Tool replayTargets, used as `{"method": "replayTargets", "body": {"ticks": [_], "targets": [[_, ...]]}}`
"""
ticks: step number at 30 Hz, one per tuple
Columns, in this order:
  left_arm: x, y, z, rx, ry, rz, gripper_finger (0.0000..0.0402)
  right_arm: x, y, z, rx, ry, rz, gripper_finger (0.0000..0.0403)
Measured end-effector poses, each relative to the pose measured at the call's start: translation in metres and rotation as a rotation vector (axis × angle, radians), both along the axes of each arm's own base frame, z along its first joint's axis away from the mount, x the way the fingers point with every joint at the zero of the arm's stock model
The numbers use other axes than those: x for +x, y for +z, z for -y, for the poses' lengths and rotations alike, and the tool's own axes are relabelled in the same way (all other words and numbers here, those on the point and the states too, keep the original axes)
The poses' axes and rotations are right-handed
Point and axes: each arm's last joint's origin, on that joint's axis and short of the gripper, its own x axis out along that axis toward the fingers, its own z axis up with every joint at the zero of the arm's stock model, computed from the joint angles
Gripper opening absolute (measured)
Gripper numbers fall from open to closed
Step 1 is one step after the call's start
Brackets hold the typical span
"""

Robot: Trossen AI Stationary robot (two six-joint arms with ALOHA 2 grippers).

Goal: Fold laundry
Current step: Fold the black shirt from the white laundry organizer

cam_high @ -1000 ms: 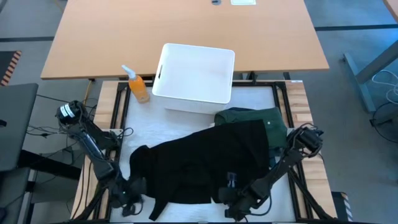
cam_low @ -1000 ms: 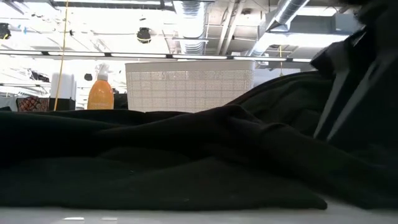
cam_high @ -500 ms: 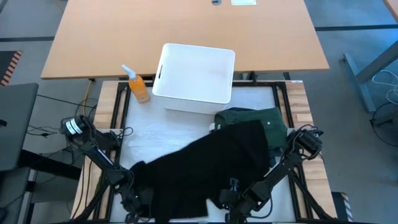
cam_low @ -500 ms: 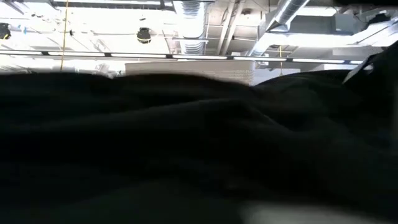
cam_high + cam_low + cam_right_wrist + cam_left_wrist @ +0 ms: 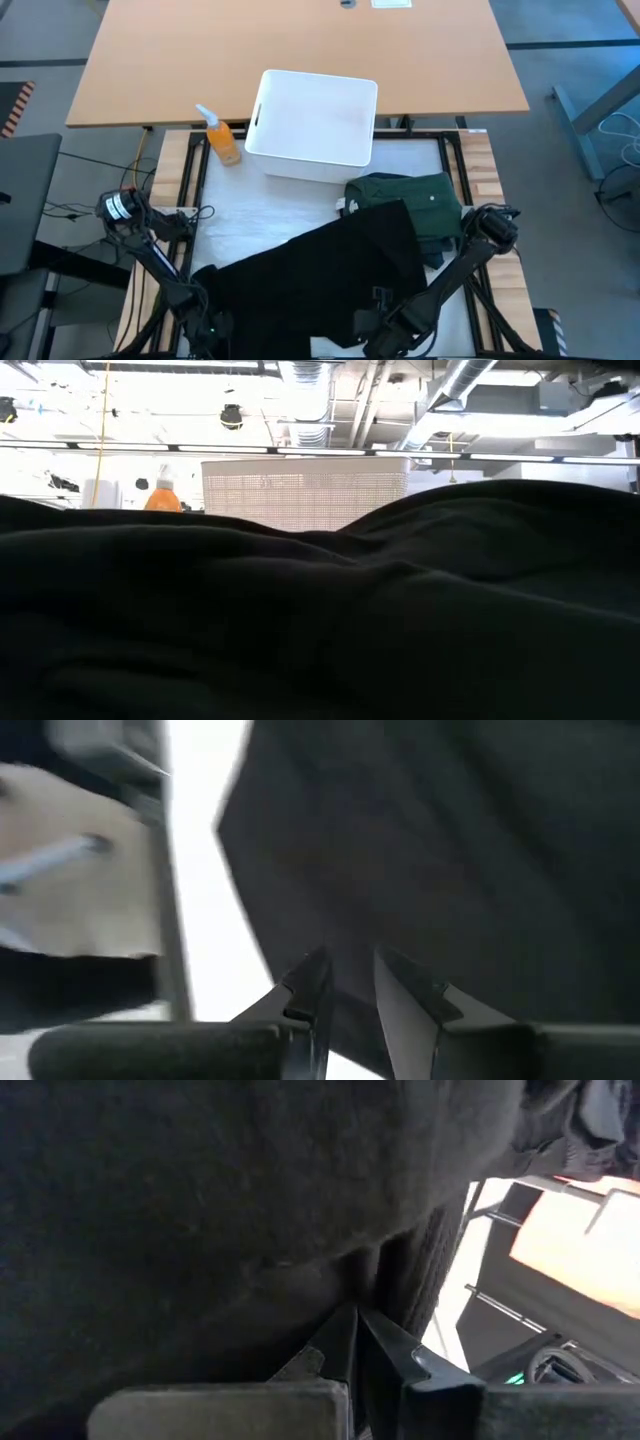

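**Black garment held at the near edge, folding hardly begun**

The folding work seemed to be at an early stage. The black garment (image 5: 320, 280) lay spread over the white cover of the desk (image 5: 250, 215), loose and wrinkled, with no clean fold visible on it. A dark green garment (image 5: 405, 192) lay beyond it, beside the white bin (image 5: 315, 115); it looked like a compact, maybe already folded, bundle, but its near part was covered by the black cloth, so this was only a guess. An orange spray bottle (image 5: 222, 140) stood beside the bin and was not involved.

The left tool (image 5: 352, 1342) was at the near left corner of the black garment. Its fingers were closed together, and in the left wrist view the cloth hung directly over them, so it appeared to pinch the hem there. The right tool (image 5: 350, 988) was at the near right edge of the same garment. Its fingers stood slightly apart, with dark cloth just ahead of them; whether a layer was really caught between them I could not tell from this view.

The black garment was soft and matte, and it stretched from both tools away toward the bin. In the low view it rose as a dark hill filling a little more than the lower half. What remained, in my judgement: to flatten it, fold it, and set it aside.
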Motion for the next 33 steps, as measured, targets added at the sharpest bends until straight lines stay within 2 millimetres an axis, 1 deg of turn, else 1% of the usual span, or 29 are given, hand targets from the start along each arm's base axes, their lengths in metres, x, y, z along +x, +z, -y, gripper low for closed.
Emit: {"method": "replayTargets", "body": {"ticks": [2,4,8,11,13,15,17,20,22,24,27,30,33], "targets": [[0.002,0.004,0.003,0.009,-0.009,0.023,0.0,-0.006,0.014,0.005,-0.092,-0.023,-0.043,0.0102],[0.004,0.012,0.006,0.018,-0.026,0.082,0.0,-0.014,0.023,0.01,-0.181,-0.036,-0.081,0.0102],[0.006,0.035,0.008,0.063,-0.027,0.187,0.0,-0.029,0.039,0.03,-0.266,-0.092,-0.164,0.0103],[0.004,0.058,0.003,0.094,0.01,0.208,0.0,-0.042,0.045,0.043,-0.362,-0.092,-0.158,0.0103],[0.001,0.069,-0.001,0.118,0.053,0.22,0.0,-0.051,0.04,0.043,-0.398,-0.055,-0.158,0.0103],[0.0,0.079,-0.002,0.12,0.095,0.273,0.0,-0.062,0.03,0.038,-0.414,-0.022,-0.166,0.0103],[-0.001,0.087,-0.001,0.119,0.115,0.373,0.0003,-0.073,0.019,0.034,-0.445,-0.004,-0.19,0.0103],[0.0,0.09,-0.001,0.164,0.077,0.528,0.0019,-0.086,0.002,0.032,-0.474,-0.029,-0.203,0.0103],[0.002,0.09,-0.002,0.206,0.038,0.616,0.0037,-0.093,-0.008,0.033,-0.485,-0.086,-0.21,0.0103],[0.005,0.09,-0.003,0.242,0.022,0.668,0.006,-0.098,-0.017,0.034,-0.491,-0.125,-0.208,0.0103],[0.011,0.091,-0.007,0.296,0.048,0.736,0.01,-0.101,-0.026,0.036,-0.49,-0.161,-0.199,0.0103],[0.017,0.091,-0.01,0.335,0.083,0.773,0.0141,-0.1,-0.035,0.037,-0.477,-0.167,-0.168,0.0103],[0.021,0.091,-0.013,0.342,0.097,0.772,0.0179,-0.1,-0.039,0.039,-0.483,-0.174,-0.163,0.0103]]}}
